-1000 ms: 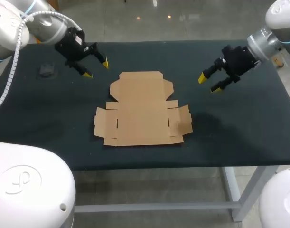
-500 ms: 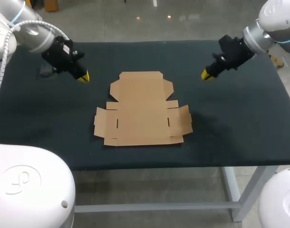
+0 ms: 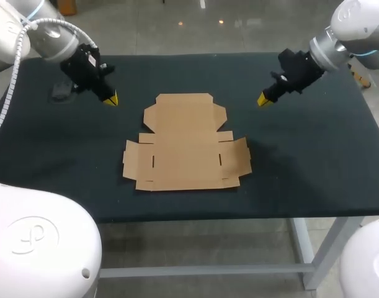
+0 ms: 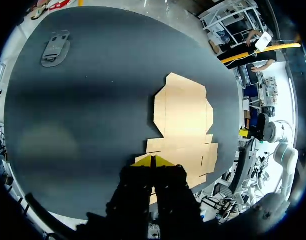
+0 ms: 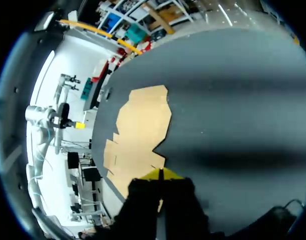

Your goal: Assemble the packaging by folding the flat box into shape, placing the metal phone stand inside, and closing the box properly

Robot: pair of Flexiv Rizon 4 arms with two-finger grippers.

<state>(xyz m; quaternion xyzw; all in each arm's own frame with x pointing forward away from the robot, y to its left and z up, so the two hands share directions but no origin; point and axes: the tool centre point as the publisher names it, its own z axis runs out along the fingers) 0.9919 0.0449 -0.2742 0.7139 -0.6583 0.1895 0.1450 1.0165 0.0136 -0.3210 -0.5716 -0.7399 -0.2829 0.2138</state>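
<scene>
Plainly nothing is assembled yet: the flat box (image 3: 185, 141) lies unfolded mid-surface (image 3: 313, 161), and the metal phone stand (image 4: 55, 48) sits well apart from it. The left gripper (image 3: 111, 99) and right gripper (image 3: 263, 99) hover empty, fingers (image 4: 142, 161) pressed together. Folding, loading and closing are all left to do.

The table (image 3: 313, 161) was viewed from above and behind by the head camera. The wrist cameras were directed down along the left gripper (image 4: 153, 161) and right gripper (image 5: 160, 174) from opposite sides. The flat box (image 3: 186, 143) was shared by all three.
</scene>
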